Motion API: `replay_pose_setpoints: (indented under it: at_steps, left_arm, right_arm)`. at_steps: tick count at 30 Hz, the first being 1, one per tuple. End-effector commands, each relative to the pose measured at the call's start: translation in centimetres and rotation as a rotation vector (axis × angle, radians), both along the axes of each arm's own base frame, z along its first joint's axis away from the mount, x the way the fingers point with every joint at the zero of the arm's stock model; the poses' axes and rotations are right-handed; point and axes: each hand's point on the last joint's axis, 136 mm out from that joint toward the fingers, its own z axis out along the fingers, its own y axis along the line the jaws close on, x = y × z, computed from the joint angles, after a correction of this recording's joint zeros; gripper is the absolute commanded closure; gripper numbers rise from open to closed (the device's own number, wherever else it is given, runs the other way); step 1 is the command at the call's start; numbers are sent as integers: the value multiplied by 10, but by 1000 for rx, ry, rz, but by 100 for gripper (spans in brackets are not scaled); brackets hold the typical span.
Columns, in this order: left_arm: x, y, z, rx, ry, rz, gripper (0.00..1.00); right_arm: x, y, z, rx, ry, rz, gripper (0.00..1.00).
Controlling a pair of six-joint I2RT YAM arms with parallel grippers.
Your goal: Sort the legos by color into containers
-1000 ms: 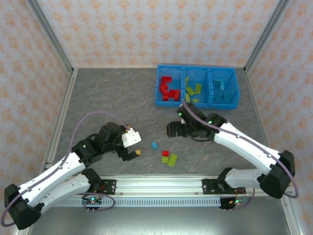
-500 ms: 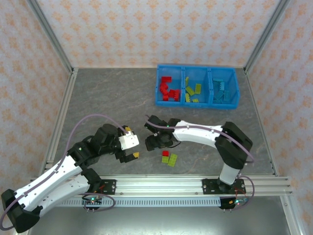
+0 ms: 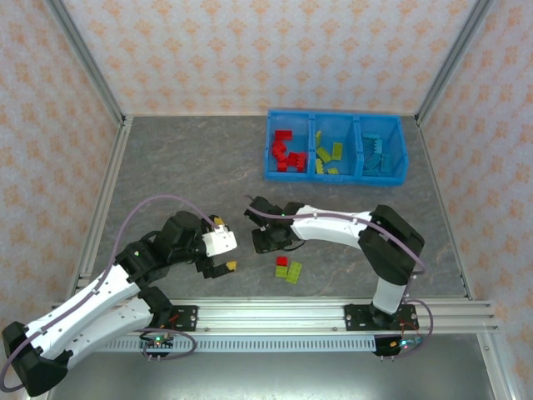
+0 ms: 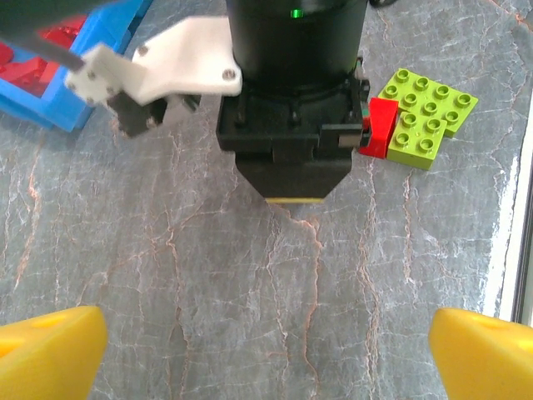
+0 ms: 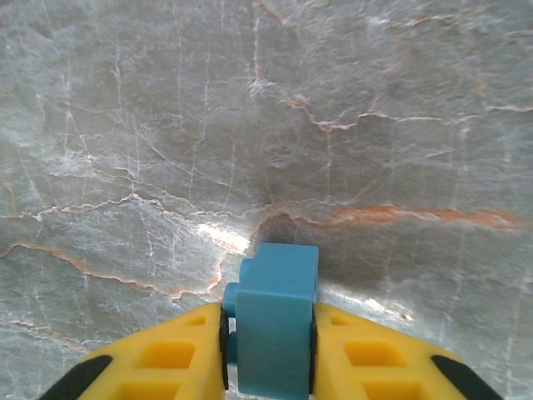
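Squarely inside right claw [image 5: 268,337] sits light blue lego [image 5: 275,304], clamped tight; left claw [image 4: 266,350] spread wide apart.

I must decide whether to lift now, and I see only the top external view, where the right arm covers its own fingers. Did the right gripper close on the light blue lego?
Observer: Yes. In the right wrist view the right gripper is shut on the light blue lego, which sits clamped between its two yellow fingers.
Operator: Good. And the left gripper, does it hold something? From above I cannot judge this.
Observer: No. In the left wrist view the left gripper has its jaws wide open, with nothing between them.
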Motion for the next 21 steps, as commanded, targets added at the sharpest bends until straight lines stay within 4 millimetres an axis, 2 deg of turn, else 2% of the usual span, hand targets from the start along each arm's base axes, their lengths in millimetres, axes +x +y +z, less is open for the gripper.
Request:
replay_pose_setpoints:
  at_steps: [1, 6, 9, 12, 14, 19, 21]
  left_arm:
    - [0, 0, 9, -3, -12, -10, 0]
    - [0, -1, 9, -5, -12, -10, 0]
    - [3, -1, 11, -14, -19, 7, 0]
    - [13, 2, 18, -41, -50, 75, 0]
    - [21, 6, 23, -56, -77, 131, 0]
    - [30, 16, 28, -43, -121, 199, 0]
    - [31, 17, 28, -39, -128, 201, 0]
  right_arm:
    - [15, -9, 28, 69, -71, -72, 76]
    - [34, -38, 55, 131, -117, -194, 77]
    - [54, -71, 78, 164, -170, -308, 77]
    - [81, -123, 109, 209, -238, -474, 77]
    - [99, -166, 124, 223, -286, -606, 77]
    - [142, -264, 150, 231, -377, -893, 77]
    - [163, -296, 155, 209, -396, -969, 77]
